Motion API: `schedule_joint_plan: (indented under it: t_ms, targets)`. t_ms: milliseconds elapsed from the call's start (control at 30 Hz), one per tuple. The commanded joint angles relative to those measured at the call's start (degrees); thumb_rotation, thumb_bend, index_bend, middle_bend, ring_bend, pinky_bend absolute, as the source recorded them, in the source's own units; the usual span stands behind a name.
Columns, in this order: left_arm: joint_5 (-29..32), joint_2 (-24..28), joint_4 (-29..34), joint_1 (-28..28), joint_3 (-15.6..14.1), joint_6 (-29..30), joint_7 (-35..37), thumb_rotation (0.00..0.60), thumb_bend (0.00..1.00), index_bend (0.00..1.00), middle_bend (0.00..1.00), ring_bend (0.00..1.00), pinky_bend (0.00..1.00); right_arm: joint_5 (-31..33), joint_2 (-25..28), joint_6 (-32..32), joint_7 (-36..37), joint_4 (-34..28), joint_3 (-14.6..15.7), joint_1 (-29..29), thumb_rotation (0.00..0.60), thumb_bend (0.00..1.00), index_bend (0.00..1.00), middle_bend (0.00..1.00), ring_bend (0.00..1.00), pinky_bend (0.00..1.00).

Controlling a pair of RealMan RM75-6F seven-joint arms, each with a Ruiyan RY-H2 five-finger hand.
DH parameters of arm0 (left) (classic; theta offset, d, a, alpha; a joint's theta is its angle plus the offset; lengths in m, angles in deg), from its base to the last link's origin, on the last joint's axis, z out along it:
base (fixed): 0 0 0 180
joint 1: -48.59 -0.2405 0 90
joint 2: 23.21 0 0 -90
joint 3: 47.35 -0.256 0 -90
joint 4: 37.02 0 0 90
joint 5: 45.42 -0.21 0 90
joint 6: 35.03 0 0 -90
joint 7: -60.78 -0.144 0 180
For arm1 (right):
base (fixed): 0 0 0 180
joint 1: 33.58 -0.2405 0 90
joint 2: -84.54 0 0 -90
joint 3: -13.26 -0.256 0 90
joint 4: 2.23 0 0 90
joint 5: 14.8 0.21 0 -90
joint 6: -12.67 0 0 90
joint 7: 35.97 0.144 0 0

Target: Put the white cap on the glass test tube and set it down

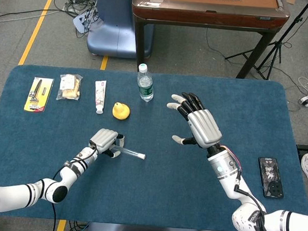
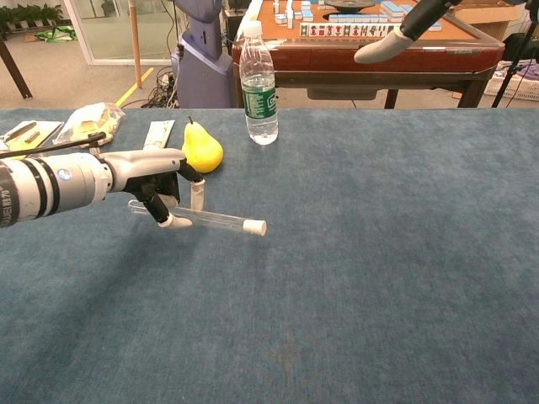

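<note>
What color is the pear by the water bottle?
Yellow. The pear shows best in the chest view.

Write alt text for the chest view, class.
The robot's left hand holds a clear glass test tube, fitted with a white cap, just above the blue cloth-covered table. Behind stand a yellow pear and clear plastic water bottle.

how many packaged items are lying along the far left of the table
3. A yellow-carded tool pack lies farthest left, a clear snack bag next to it, and a white tube-shaped packet beside that, near the yellow pear. None looks hidden.
</note>
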Motion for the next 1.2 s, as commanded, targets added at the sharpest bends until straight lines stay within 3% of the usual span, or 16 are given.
schedule_joint_plan:
  t_ms: [33, 333, 800, 1033, 1200]
  targets:
    - [2.66, -1.95, -1.77, 0.92, 0.56, 0.19, -2.13, 0.6, 0.29, 0.58, 1.0, 1.0, 1.0, -0.08, 0.18, 0.06, 0.28, 0.03, 0.04, 0.23, 0.6, 0.04, 0.24, 0.11, 0.0, 0.0]
    - [6.3, -4.38, -3.26, 1.61, 0.44, 0.7, -6.42, 0.6, 0.29, 0.55, 1.0, 1.0, 1.0, -0.64, 0.14, 0.08, 1.69, 0.38, -0.15, 0.64, 0.6, 0.04, 0.24, 0.11, 0.0, 0.0]
    - [6.94, -3.82, -1.14, 1.27, 1.06, 2.12, -8.33, 0.6, 0.29, 0.35, 1.0, 1.0, 1.0, -0.96, -0.46, 0.39, 2.5, 0.81, -0.5, 0.94, 0.6, 0.06, 0.24, 0.11, 0.0, 0.0]
    - [4.62, 3.94, 6.98, -2.02, 2.32, 6.47, -5.95, 0.6, 0.29, 0.34, 0.98, 1.0, 1.0, 0.24, 3.1, 0.08, 1.38, 0.35, 0.26, 2.55, 0.6, 0.07, 0.24, 0.11, 0.0, 0.0]
    - [2.94, 11.17, 12.47, -6.27, 2.63, 10.07, -2.32, 0.6, 0.29, 0.34, 0.91, 0.94, 1.0, 2.76, 7.96, -0.81, -0.61, -0.59, 1.96, 4.73, 0.6, 0.19, 0.24, 0.13, 0.0, 0.0]
